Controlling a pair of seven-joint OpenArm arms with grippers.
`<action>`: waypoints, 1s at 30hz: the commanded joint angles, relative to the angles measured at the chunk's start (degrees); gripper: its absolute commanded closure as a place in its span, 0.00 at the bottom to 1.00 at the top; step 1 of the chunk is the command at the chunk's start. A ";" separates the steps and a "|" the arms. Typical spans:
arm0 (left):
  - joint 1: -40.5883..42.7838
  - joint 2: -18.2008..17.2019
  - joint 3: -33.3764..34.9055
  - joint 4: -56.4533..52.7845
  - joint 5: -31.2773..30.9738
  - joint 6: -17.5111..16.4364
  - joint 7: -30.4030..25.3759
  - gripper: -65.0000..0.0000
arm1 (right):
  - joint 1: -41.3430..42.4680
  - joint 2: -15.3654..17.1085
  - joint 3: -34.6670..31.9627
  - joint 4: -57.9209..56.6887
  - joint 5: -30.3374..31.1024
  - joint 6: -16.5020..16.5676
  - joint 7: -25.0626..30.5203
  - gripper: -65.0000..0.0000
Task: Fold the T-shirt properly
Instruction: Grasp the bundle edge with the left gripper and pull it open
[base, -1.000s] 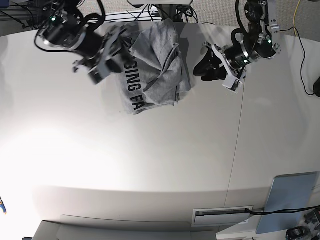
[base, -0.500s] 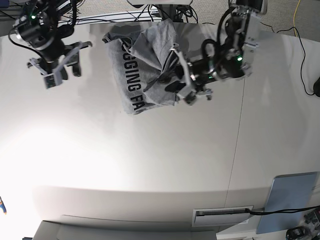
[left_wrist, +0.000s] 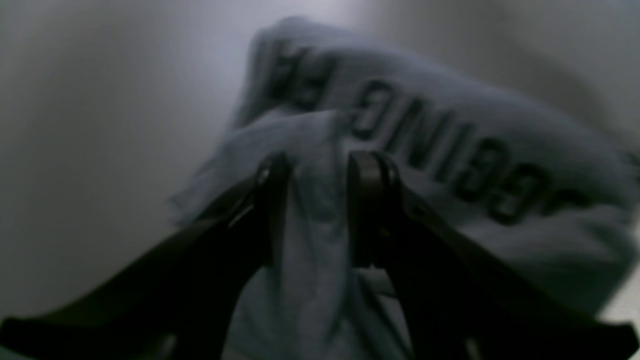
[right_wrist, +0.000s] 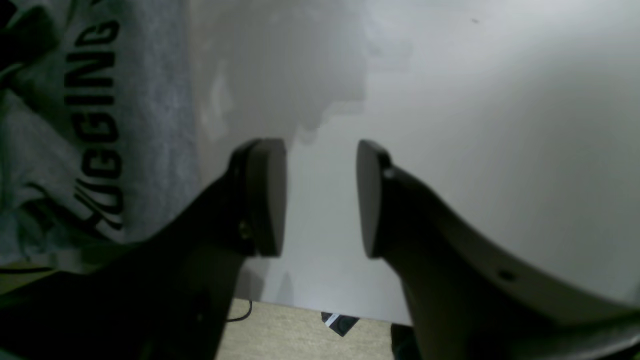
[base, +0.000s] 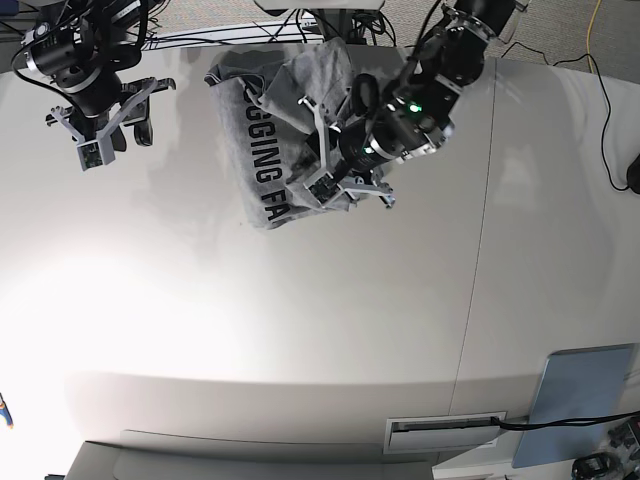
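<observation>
Heather-grey cotton, bunched and creased, lies near the far edge of the tabletop (base: 300, 330), roughly midway along it: this is the T-shirt (base: 275, 140), crumpled into an uneven heap with soft folds overlapping one another. Black block capitals run along its flatter side; "GGING FA" reads in the base view, "HUGGING" in the right wrist view. The knit looks finely flecked and matte, while the tabletop is smooth, pale and faintly glossy, with a thin seam line running across it toward the near edge.

The left gripper (base: 335, 180) hangs over the heap's rumpled side, at the edge of the cloth that faces the near edge. In the left wrist view its dark, flat-faced jaws (left_wrist: 317, 205) stand a little apart with a ridge of grey fabric rising between them; the picture is blurred, so whether the pads truly pinch the cloth cannot be told.

The right gripper (base: 100, 125) hangs over bare tabletop near the far corner, well apart from the shirt. Its jaws are parted, nothing between them but pale surface, and the rounded black pads (right_wrist: 265, 195) show plainly in its wrist view, the lettered side of the T-shirt (right_wrist: 75, 125) lying off to one side.

A light-blue flat panel (base: 580, 400), rectangular and smooth, rests at the near corner on the left arm's side, beside a narrow white slotted strip (base: 445, 430).
</observation>
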 joint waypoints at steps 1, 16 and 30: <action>-0.63 0.09 0.52 0.87 1.05 0.70 -1.70 0.69 | -0.02 0.46 0.33 0.98 0.39 0.09 1.14 0.64; 0.68 -3.96 -15.54 5.55 -0.81 5.40 -0.42 0.97 | 0.02 0.85 0.33 0.98 0.50 0.11 1.29 0.64; 1.73 -6.62 -29.44 1.97 -0.79 3.91 7.23 0.75 | 0.02 0.83 0.33 0.98 2.16 0.13 1.25 0.64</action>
